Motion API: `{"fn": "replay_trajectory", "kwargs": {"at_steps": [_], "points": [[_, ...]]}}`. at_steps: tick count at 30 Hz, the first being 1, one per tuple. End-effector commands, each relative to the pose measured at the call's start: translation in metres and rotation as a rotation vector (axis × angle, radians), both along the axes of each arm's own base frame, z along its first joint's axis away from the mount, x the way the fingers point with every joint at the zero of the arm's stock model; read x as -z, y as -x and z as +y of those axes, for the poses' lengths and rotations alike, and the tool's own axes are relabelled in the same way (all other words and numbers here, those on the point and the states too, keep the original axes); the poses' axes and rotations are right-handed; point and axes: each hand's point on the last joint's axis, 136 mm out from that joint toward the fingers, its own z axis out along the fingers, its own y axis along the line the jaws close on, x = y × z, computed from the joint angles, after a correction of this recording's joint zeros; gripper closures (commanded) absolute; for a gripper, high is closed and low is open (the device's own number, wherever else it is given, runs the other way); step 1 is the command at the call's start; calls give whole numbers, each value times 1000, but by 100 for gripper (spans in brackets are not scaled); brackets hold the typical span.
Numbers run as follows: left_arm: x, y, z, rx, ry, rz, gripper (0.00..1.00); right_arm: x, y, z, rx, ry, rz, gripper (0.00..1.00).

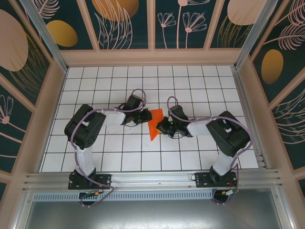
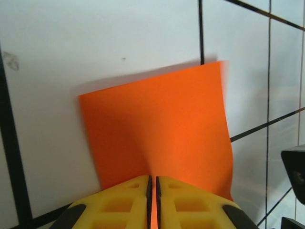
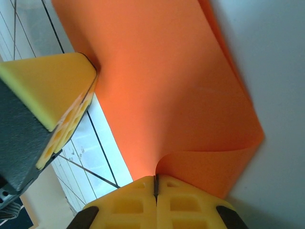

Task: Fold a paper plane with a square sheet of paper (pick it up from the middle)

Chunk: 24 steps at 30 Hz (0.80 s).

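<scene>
Square sheet of paper (image 1: 155,123), bright orange-red, sits at ctr of the white gridded counter (image 1: 119,86), pinched btwn my two arms. From the top cam it stands up on edge, tilted, w/ the L arm (image 1: 86,129) reaching in from one side and the R arm (image 1: 228,133) from the other, wrists almost meeting.

L wrist cam: L jaws closed to a thin slit w/ the sheet's near edge (image 2: 157,129) clamped in it. The rest of the sheet fans away over the tiles, gently bowed, throwing a shadow below. R wrist cam: R jaws fully closed on another edge of the same sheet (image 3: 167,86), which curls down into the slit. One yellow pad of the L jaws (image 3: 47,100) presses the sheet nearby.

Progress, my read: pickup looks done, since both jaws have the sheet and most of it is off the counter. Can't tell if a low corner touches the tiles. Folding looks barely begun. I see soft curves only, no sharp crease, no ctr line, no nose, no wings. Nearly all folds are left to do, so no paper plane yet.
</scene>
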Motion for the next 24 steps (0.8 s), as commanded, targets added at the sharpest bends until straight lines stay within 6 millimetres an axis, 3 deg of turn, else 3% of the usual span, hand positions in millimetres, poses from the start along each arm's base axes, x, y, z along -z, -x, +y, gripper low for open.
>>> {"fn": "replay_trajectory", "kwargs": {"at_steps": [1, 24], "points": [[8, 0, 2, 8, -37, 10, 86, -3, -5, 8, -19, -7, -31, 96], [21, 7, 8, 9, -67, 35, 86, -18, -11, 11, -23, -35, -103, 97]]}}
